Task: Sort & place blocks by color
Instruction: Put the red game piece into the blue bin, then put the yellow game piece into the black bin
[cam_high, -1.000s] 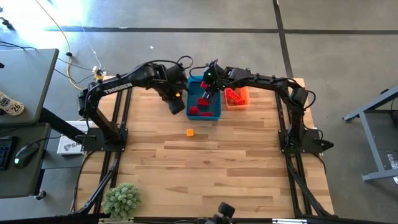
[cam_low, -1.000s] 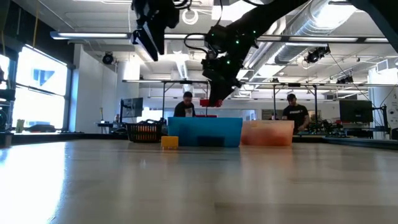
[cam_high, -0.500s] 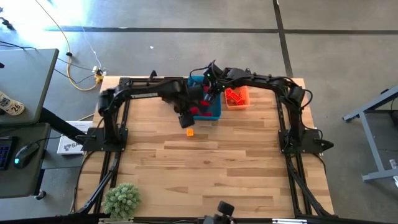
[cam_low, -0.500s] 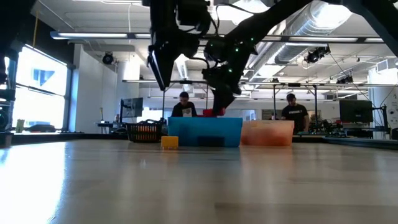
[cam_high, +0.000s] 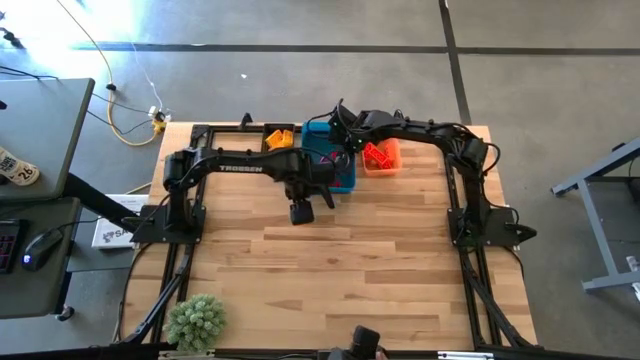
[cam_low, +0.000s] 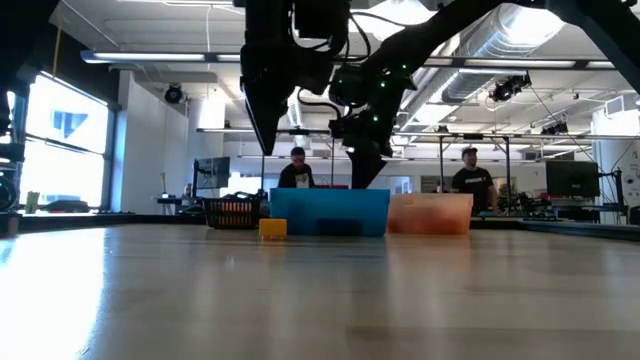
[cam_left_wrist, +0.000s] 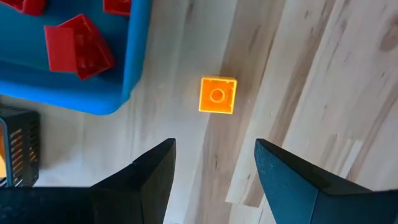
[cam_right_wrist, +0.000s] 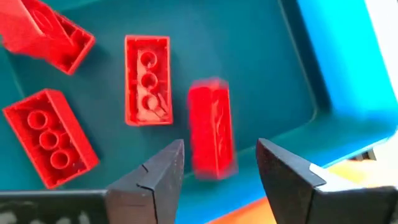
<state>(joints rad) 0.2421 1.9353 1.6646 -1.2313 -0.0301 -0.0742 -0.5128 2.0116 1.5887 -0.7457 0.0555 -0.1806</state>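
The right tool (cam_right_wrist: 214, 168) stood with its fingers apart over the blue bin (cam_high: 330, 170), holding nothing; a red block (cam_right_wrist: 211, 127) lay blurred just beyond its fingertips, apparently dropping into the bin beside other red blocks (cam_right_wrist: 147, 79). The left tool (cam_left_wrist: 211, 165) hung fingers apart and empty above the last loose piece, an orange block (cam_left_wrist: 217, 95) on the worktop (cam_high: 360, 260), just beside the blue bin at its 7 o'clock in the high view. The orange bin (cam_high: 385, 157) at the blue bin's 3 o'clock held red-orange pieces; the black bin (cam_high: 279, 137) at its 9 o'clock held yellow ones. Judgement: sorting was nearly complete, with one orange block left to bin.
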